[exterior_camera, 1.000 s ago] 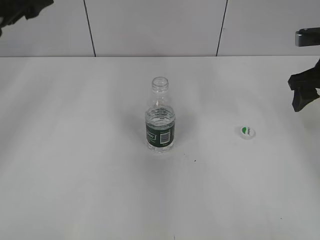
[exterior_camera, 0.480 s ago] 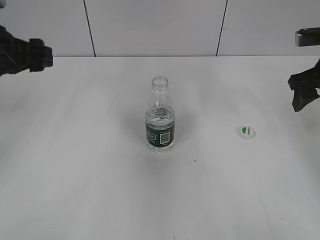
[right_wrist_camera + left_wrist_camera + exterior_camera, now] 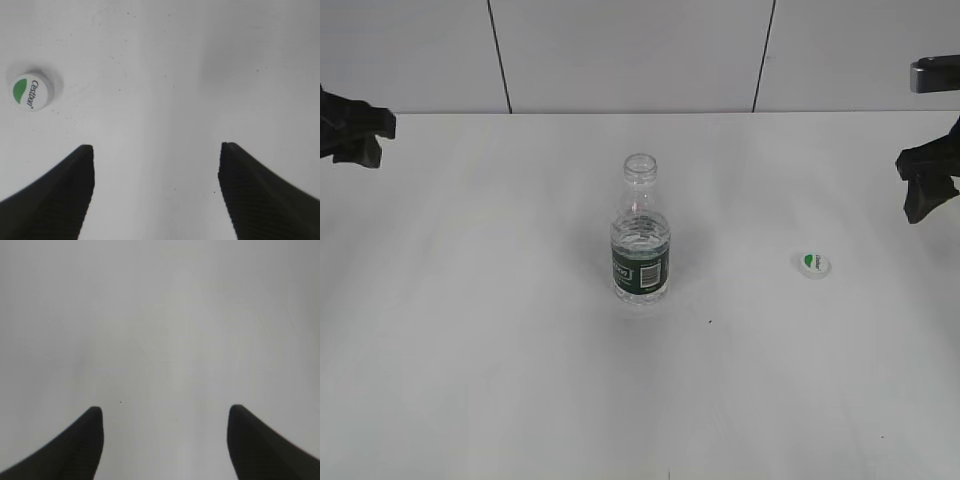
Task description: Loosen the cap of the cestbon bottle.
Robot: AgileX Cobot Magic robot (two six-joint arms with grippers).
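The cestbon bottle (image 3: 640, 240) stands upright at the middle of the white table, clear with a dark green label band and a white barcode patch; its threaded neck is open, with no cap on it. The cap (image 3: 813, 264), white with a green patch, lies flat on the table to the bottle's right; it also shows in the right wrist view (image 3: 31, 91). My right gripper (image 3: 924, 190) (image 3: 156, 150) is open and empty, to the right of the cap. My left gripper (image 3: 358, 135) (image 3: 165, 412) is open and empty at the far left edge, over bare table.
The white table (image 3: 500, 380) runs back to a pale panelled wall (image 3: 620, 50) with dark vertical seams. A grey bracket (image 3: 935, 75) juts in at the upper right edge.
My left gripper has come down from the upper left corner to the table's far left edge. The bottle, the cap and my right gripper have not moved.
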